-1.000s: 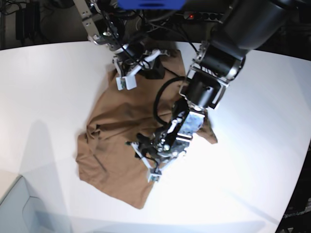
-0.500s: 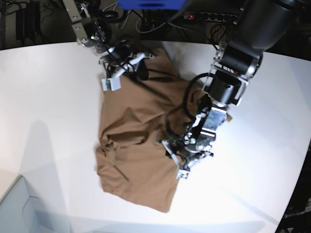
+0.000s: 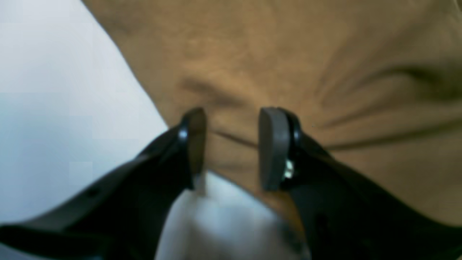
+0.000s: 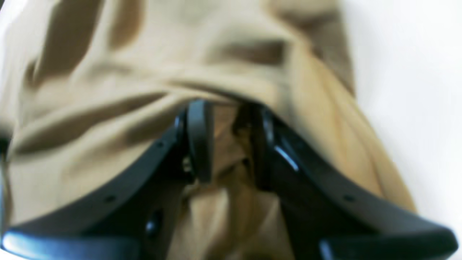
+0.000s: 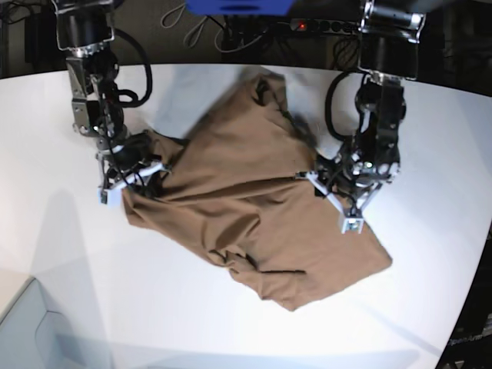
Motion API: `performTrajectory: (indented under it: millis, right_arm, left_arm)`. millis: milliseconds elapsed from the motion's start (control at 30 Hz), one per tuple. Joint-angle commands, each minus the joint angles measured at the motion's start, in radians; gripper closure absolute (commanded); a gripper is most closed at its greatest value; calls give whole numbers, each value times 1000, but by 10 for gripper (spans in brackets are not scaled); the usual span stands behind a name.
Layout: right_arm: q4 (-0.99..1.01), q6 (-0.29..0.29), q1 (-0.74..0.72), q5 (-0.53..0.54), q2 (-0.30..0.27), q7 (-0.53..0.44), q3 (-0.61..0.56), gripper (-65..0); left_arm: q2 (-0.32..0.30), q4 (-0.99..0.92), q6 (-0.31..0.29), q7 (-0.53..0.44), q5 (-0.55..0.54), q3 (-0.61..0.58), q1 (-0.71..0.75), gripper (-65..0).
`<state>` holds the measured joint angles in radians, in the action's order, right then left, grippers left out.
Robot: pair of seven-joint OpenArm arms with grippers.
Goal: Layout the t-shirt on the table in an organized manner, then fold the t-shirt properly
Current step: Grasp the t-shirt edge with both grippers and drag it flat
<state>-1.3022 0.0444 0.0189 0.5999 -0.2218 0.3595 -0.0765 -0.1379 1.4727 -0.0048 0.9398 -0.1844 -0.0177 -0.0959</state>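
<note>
The brown t-shirt (image 5: 231,200) lies crumpled but stretched across the white table (image 5: 61,269). My right gripper (image 5: 129,182) is at the shirt's left end and is shut on a bunch of cloth, shown close up in the right wrist view (image 4: 231,144) with the shirt (image 4: 108,108) gathered between the pads. My left gripper (image 5: 330,201) is at the shirt's right side. In the left wrist view (image 3: 231,144) its jaws stand narrowly apart with the shirt's (image 3: 288,54) edge between them and creases fanning out from there. The neck tag is hidden.
Cables, a power strip (image 5: 323,25) and a blue object (image 5: 238,6) lie beyond the table's far edge. A pale box corner (image 5: 31,330) sits at the lower left. The table's curved edge (image 5: 470,307) runs down the right.
The two arms have moved apart: the right gripper out to the left and nearer, the left gripper to the right. The shirt went with them and is pulled wider between them.
</note>
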Motion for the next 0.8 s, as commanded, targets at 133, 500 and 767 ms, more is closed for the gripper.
performTrajectory:
  millis: [133, 500, 767]
  right_arm:
    - [-99, -42, -35, -22, -8, 46, 63, -171]
    - [-515, -42, 171, -19, 115, 204, 106, -171]
    - [-601, -41, 401, -21, 241, 246, 88, -171]
  left_arm:
    - [1, 342, -1, 72, -2, 51, 115, -243]
    - [-10, 158, -1, 66, 0, 207, -11, -246]
    - [-1, -172, -1, -158, 4, 203, -204, -246]
